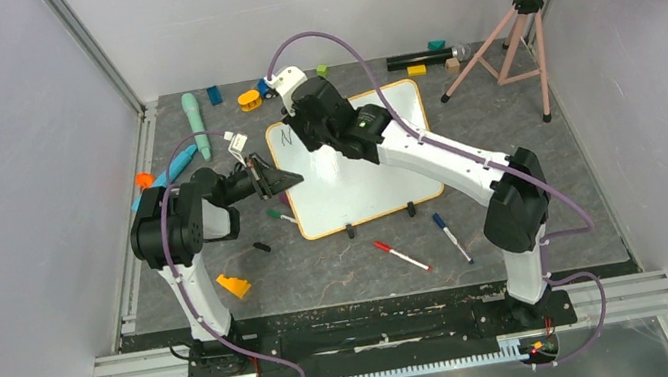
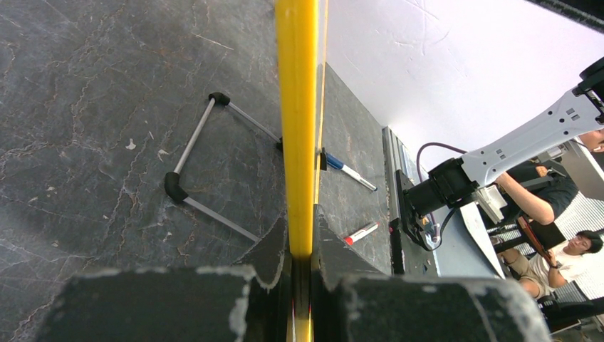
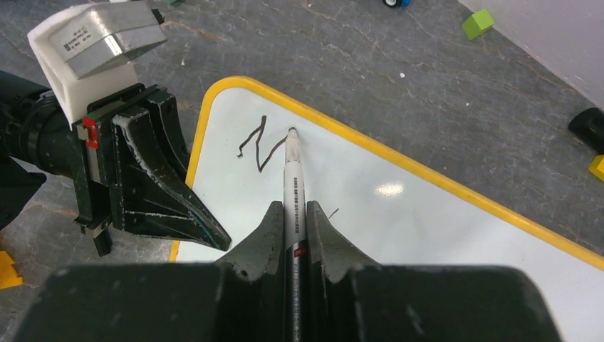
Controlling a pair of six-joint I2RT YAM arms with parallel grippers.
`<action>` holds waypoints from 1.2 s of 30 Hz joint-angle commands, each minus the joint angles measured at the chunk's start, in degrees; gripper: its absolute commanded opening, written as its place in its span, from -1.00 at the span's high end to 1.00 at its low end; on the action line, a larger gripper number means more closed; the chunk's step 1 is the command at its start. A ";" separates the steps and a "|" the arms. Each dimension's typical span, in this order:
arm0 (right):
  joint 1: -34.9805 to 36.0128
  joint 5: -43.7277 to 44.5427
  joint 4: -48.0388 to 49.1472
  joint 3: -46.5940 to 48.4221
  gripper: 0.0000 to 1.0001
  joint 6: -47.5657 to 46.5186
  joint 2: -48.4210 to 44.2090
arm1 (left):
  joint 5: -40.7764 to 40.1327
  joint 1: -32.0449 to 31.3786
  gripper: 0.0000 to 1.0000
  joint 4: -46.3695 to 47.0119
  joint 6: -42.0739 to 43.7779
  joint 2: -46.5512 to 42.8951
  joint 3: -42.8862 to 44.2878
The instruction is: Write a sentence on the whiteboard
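Left gripper clamps the left edge of the whiteboard at the centre of the table, bracing it, while right gripper, closed on a marker, sets its tip on the board beside the sentence, only one letter long; light, steady pressure is advised

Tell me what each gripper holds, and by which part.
The left gripper clamps the whiteboard by its frame edge; the right gripper holds a marker by its barrel, tip at the board.
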 commanded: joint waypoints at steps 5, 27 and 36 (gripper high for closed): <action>-1.54 2.66 -0.48 2.39 1.00 -0.77 1.95 | -0.96 -0.17 0.96 3.56 7.42 -1.02 -0.87; -1.51 0.15 -0.02 -10.37 1.00 1.89 -4.64 | -0.86 -0.17 0.96 3.56 7.08 -0.71 -0.50; -1.60 -2.29 -0.50 -4.63 1.00 2.35 -4.59 | -0.82 -0.24 0.96 3.56 7.25 -0.84 -0.61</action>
